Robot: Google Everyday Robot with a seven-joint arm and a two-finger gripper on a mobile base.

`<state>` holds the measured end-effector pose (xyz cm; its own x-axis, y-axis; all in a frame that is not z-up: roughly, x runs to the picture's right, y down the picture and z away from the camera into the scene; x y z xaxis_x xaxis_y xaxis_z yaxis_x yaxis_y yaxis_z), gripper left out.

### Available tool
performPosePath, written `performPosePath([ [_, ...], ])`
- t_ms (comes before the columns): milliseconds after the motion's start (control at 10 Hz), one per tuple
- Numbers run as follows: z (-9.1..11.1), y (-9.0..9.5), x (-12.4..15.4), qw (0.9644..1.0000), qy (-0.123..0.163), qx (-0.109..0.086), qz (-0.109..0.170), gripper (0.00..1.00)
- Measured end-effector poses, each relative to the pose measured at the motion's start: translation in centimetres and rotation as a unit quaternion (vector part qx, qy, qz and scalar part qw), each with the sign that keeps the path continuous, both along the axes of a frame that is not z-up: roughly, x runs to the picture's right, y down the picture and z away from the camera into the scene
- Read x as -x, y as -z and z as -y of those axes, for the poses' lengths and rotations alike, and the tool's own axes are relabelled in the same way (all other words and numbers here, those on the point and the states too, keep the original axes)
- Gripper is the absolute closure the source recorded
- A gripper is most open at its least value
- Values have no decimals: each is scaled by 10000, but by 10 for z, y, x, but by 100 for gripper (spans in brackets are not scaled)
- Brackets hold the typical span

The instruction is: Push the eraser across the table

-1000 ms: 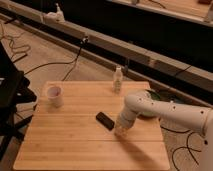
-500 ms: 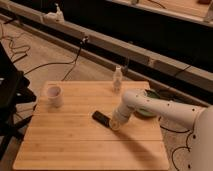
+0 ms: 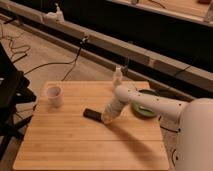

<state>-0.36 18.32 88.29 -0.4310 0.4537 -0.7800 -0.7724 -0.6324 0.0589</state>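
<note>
The dark, flat eraser [image 3: 92, 114] lies near the middle of the wooden desk [image 3: 75, 150], its long side running roughly left to right, and the end effector [image 3: 108, 118] sits low at the eraser's right end, touching it or just beside it; which of the two cannot be told from this view. The white arm [image 3: 150, 104] reaches in from the right edge of the picture, bends down over the desk and ends at that point. This reads as the pushing step itself, with the tool set behind the eraser and the open stretch of desk lying to the left. A white cup [image 3: 54, 96] stands well apart toward the far left, a small bottle [image 3: 117, 77] stands at the far edge, and a green plate [image 3: 145, 109] lies behind the arm on the right. The next move probably calls for a steady slide to the left, kept low against the surface so the tip does not ride over the thin eraser, and aimed through its middle so that it does not spin away. A line a little toward the near side would likely keep it clear of the cup.
</note>
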Motion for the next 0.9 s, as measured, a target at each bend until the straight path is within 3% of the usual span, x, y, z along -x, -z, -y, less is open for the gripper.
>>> performPosePath([
  [400, 31, -6, 62, 9971, -159, -206, 718, 100],
  [600, 53, -2, 102, 9923, -135, -393, 1165, 100],
  [800, 73, 7, 106, 9899, -40, -660, 1255, 100],
  [900, 74, 6, 102, 9900, -42, -682, 1233, 100],
])
